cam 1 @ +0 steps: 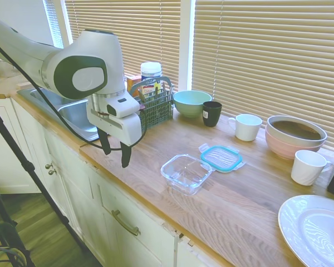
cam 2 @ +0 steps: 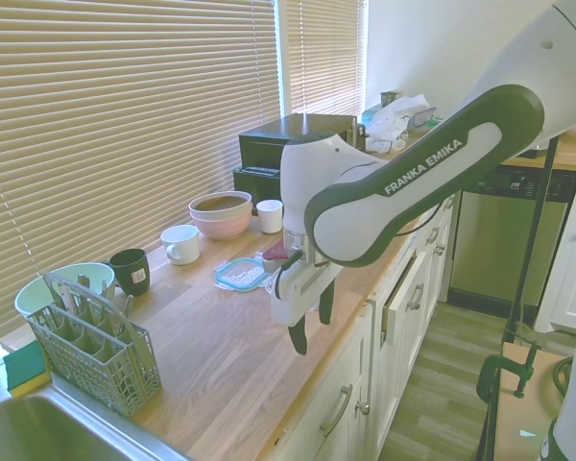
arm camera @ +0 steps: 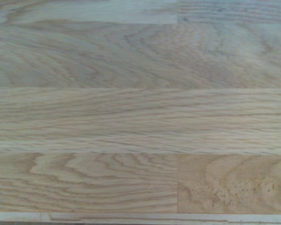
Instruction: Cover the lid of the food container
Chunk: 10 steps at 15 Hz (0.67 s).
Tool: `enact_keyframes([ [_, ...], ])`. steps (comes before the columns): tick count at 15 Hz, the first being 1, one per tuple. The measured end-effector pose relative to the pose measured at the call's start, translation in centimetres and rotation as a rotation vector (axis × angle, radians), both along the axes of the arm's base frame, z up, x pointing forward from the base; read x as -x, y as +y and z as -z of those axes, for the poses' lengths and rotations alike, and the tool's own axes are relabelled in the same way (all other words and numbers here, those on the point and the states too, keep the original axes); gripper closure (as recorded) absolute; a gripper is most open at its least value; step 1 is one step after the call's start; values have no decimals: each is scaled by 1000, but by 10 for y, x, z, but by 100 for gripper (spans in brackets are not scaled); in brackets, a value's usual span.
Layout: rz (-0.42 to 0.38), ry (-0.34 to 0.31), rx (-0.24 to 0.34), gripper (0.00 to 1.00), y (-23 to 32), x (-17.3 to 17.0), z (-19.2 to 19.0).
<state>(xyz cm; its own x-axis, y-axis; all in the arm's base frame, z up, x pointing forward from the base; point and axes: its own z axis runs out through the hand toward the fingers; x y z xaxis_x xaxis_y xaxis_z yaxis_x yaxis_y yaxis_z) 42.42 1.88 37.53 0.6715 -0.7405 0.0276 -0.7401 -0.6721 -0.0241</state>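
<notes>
Nearest in the first exterior view, the gripper [cam 1: 115, 151] hangs empty over the bench [cam 1: 156, 139] edge, fingers spread, touching nothing. Further along sits the food container [cam 1: 186, 173], the lid [cam 1: 221, 158] flat just beside it. Approach seems the step; next, reach and pinch that lid.

Second exterior view: lid [cam 2: 241, 274] partly hidden, probably untouched.

Wrist view: bare wood only.

Arm [cam 1: 72, 69] extended; jaws down, open, empty
</notes>
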Motion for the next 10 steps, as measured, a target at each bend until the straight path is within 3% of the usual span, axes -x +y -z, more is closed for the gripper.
enact_keyframes([
  [6, -14, -14, 0, 0, -5, 3, -5],
  [10, -13, -51, -13, 0, -43, 5, -20],
])
